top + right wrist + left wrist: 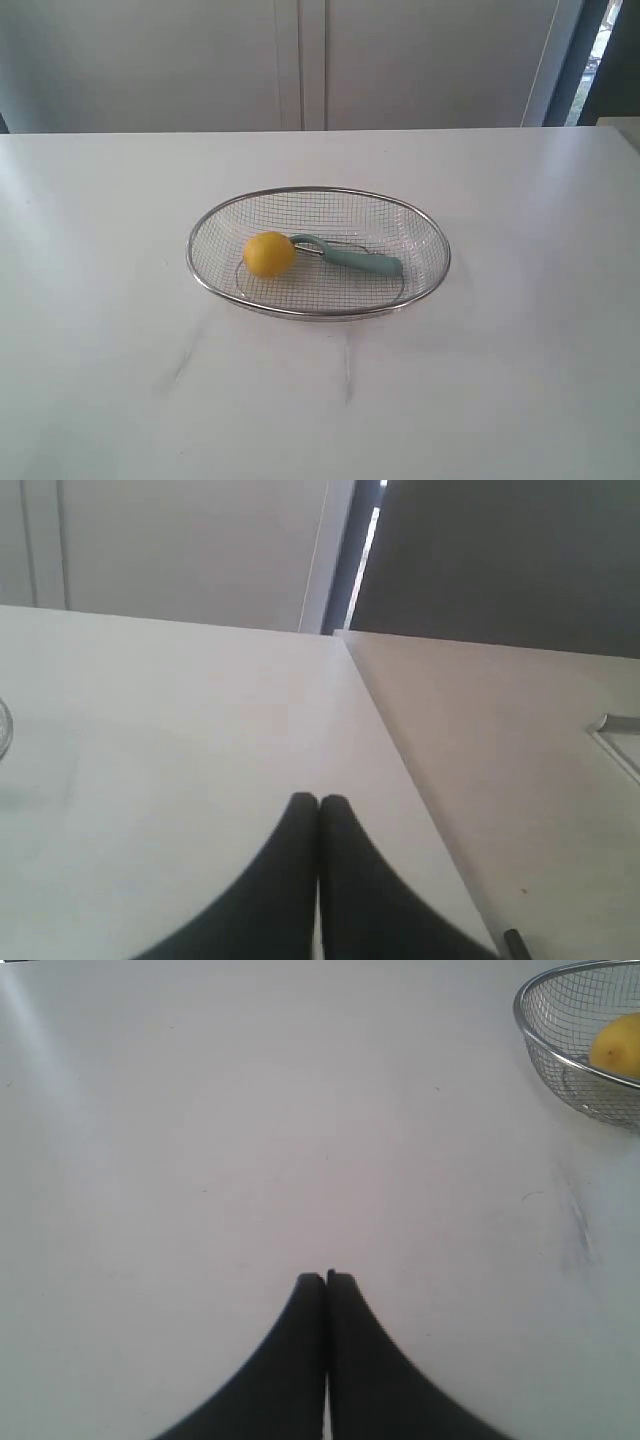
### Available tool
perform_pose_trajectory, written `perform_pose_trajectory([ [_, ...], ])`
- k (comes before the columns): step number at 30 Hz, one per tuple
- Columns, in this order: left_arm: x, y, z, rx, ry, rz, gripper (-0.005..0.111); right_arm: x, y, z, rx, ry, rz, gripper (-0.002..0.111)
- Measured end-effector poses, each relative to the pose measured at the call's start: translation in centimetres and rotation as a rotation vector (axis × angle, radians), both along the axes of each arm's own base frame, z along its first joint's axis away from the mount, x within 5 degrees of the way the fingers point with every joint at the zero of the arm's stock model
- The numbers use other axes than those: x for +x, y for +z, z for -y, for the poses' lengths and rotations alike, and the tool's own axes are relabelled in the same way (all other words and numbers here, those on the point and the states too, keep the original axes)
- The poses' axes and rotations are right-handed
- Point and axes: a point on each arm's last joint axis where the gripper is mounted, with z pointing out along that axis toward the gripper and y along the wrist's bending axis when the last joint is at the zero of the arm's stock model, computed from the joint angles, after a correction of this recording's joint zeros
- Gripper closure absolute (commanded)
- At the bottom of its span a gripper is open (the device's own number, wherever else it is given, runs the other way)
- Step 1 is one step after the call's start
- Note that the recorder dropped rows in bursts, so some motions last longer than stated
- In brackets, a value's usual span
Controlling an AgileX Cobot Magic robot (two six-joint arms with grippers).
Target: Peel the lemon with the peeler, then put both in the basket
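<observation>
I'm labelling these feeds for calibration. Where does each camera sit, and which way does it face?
Exterior: raised over the table, looking down at the basket that holds the lemon and the peeler; no robot part shows.
Left wrist: behind the shut left end effector, facing across bare tabletop.
Right wrist: behind the shut right end effector, facing the table's edge and a pale wall.
Shared: the exterior and left wrist views both show the basket and the lemon.
</observation>
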Motion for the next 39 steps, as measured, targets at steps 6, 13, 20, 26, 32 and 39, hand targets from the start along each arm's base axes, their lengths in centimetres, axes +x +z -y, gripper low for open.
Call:
perform_pose_trajectory([
  [6, 0.0, 0.0, 0.0, 0.000, 0.000, 0.000, 0.107, -0.1, -1.1, -0.2, 0.023, 0.016, 0.069, 0.108],
  [13, 0.0, 0.0, 0.0, 0.000, 0.000, 0.000, 0.107, 1.0, -4.4, -0.1, 0.100, 0.004, 0.003, 0.108],
  [20, 0.0, 0.0, 0.0, 0.000, 0.000, 0.000, 0.107, 1.6, -6.0, 0.0, 0.114, 0.007, 0.008, 0.108],
  [26, 0.0, 0.0, 0.0, 0.000, 0.000, 0.000, 0.107, 2.0, -7.9, 0.0, 0.125, 0.008, -0.025, 0.108],
  [32, 0.0, 0.0, 0.0, 0.000, 0.000, 0.000, 0.107, 2.3, -9.6, 0.0, 0.130, 0.008, -0.057, 0.108],
  [39, 0.0, 0.0, 0.0, 0.000, 0.000, 0.000, 0.107, 2.4, -10.1, 0.0, 0.129, 0.011, -0.044, 0.108],
])
